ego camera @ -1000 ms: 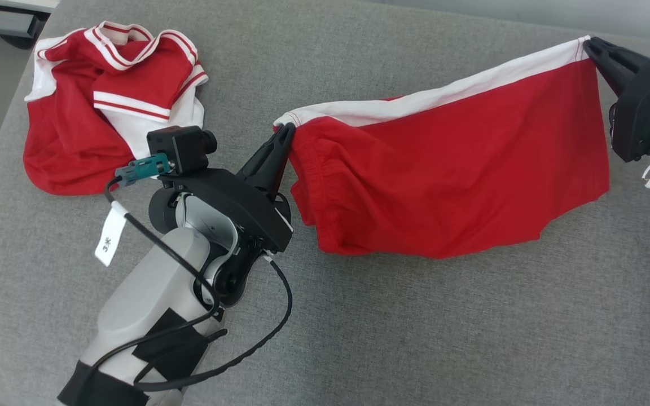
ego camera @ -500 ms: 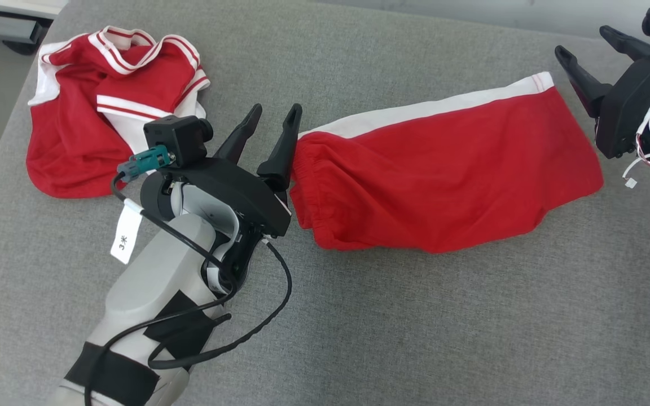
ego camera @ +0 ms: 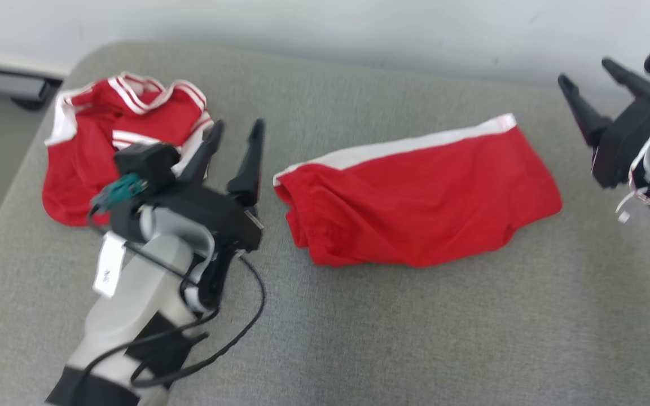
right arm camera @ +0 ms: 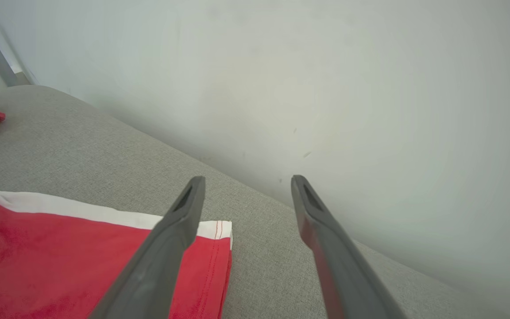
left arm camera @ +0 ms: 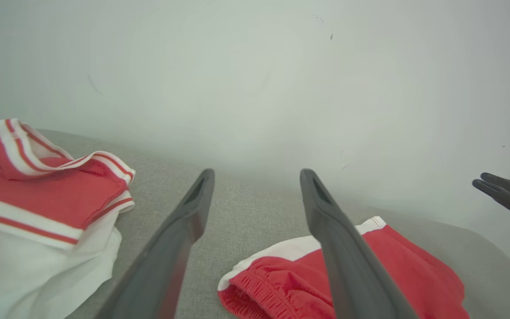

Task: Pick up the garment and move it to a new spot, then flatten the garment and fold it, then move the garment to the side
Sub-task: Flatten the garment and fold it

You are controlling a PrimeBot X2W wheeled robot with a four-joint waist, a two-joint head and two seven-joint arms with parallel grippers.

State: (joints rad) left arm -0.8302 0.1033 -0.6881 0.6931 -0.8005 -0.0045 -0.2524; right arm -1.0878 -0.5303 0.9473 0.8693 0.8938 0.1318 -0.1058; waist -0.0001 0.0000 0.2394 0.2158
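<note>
You have the red shorts (ego camera: 415, 214) lying on the grey surface (ego camera: 392, 349) near the middle of the head view. Their white stripe runs along the 12 o'clock edge, and the gathered waistband end points to 9 o'clock. Your left claw (ego camera: 237, 127) is released, fingers spread and holding nothing. It sits just beside the waistband end, at 9 o'clock of the shorts. Your right claw (ego camera: 587, 72) is released too, fingers wide and holding nothing, at 2 o'clock of the shorts and apart from the striped hem corner. A crumpled red-and-white shirt (ego camera: 77, 169) lies at 10 o'clock on the surface, partly behind your left claw.
</note>
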